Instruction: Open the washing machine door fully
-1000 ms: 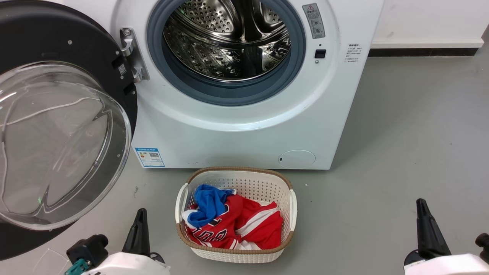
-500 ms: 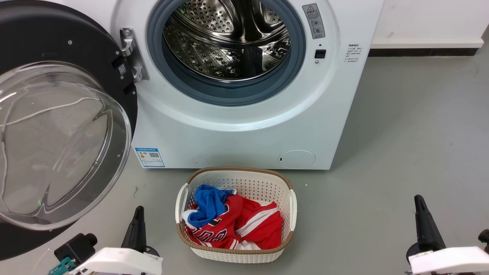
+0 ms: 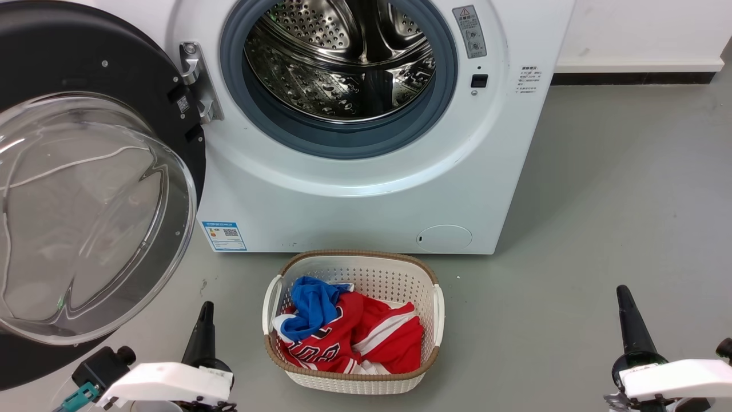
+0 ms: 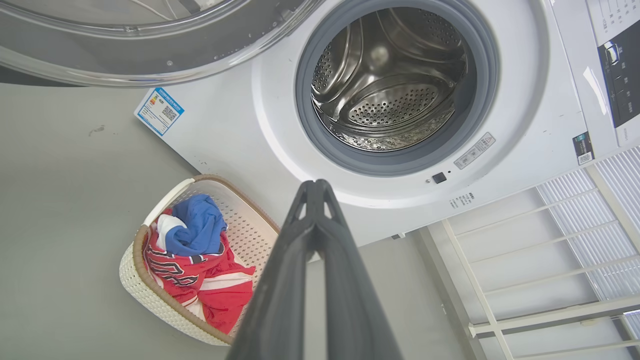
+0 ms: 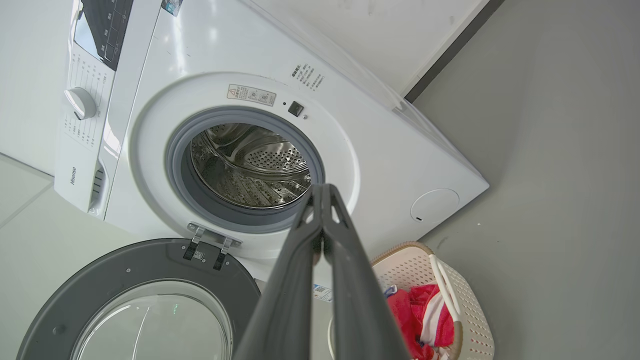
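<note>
Now the washing machine door (image 3: 91, 194) stands swung wide open at the left of the drum (image 3: 343, 63), hanging on its hinge (image 3: 197, 80). The left fingers (image 4: 292, 260) and the right fingers (image 5: 295, 280) are pressed closed on nothing, low over the floor (image 3: 600, 200), apart from the door.

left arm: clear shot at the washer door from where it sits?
Probably yes. The left gripper, shut, sits low beside the washing machine door, which is swung wide open on the robot's left, with bare floor between them. The laundry basket stands off to the gripper's other side.
</note>
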Tool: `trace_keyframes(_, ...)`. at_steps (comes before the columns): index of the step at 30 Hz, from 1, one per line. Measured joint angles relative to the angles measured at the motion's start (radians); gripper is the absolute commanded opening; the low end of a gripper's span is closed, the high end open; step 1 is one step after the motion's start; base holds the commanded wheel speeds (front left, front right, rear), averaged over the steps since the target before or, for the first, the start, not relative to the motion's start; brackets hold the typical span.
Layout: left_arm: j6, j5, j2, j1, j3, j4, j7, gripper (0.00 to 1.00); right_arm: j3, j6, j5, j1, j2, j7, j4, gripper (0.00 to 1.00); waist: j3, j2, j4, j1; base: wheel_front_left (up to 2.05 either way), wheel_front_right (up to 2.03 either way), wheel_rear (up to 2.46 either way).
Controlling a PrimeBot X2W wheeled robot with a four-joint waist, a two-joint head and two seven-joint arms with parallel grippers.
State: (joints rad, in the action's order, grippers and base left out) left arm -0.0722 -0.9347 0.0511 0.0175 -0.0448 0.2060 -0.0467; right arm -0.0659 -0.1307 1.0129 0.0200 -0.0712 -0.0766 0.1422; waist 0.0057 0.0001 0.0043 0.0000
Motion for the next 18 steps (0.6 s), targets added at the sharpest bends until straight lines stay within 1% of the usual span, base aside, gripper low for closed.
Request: trace_keyframes(18,-0.018,-0.209,0.0,0.028,-0.023,0.012,0.049,0.0,-0.002,0.0,0.194,-0.037,-0.002,0.05,0.03,0.0,-0.001,0.0,-0.001,0.0,0.0,0.0,0.0)
